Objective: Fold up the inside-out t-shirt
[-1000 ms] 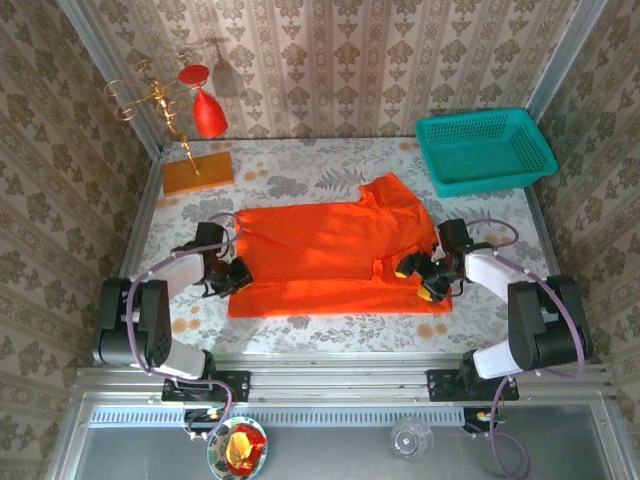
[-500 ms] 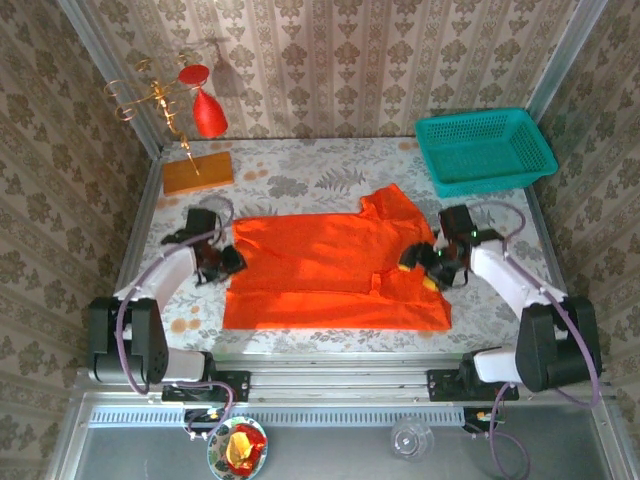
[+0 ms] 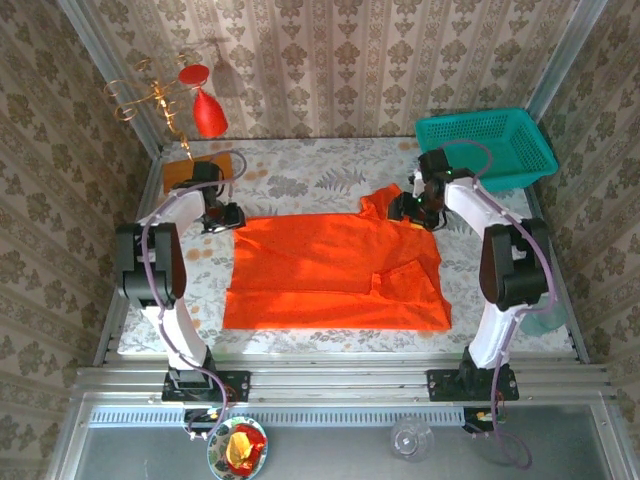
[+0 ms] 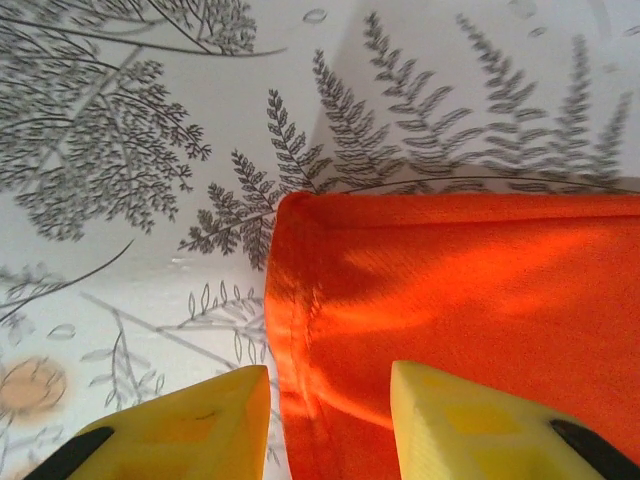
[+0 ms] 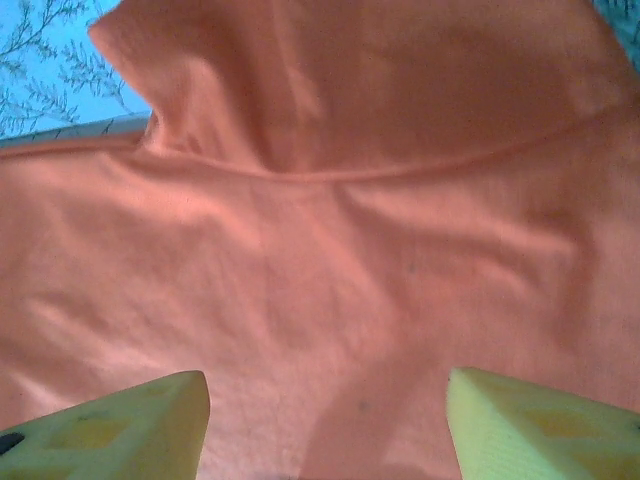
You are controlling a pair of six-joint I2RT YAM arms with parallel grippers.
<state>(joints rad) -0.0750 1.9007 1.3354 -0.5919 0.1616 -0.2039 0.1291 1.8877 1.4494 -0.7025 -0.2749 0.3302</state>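
t-shirt (image 3: 335, 275): thin orange-red cloth, matt, fine even weave; the stitched hem at its far left corner looks slightly ridged.
table cover (image 3: 300, 180): smooth white sheet printed with grey ferns, with a faint sheen.
basket (image 3: 485, 150): teal plastic, moulded mesh, slightly glossy.
block (image 3: 175, 175): orange-brown wood, flat, satin.
ornament (image 3: 209, 113): glossy red.
stand (image 3: 150, 95): thin, polished gold metal.
left gripper (image 4: 325, 380) fingers (image 4: 200, 425): yellow plastic, matt.
near rail (image 3: 340, 380): grey metal, dull.

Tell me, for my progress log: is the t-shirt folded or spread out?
Partly folded: the t-shirt lies flat on the table, a second layer overlapping its right side, one sleeve sticking out at the far right.
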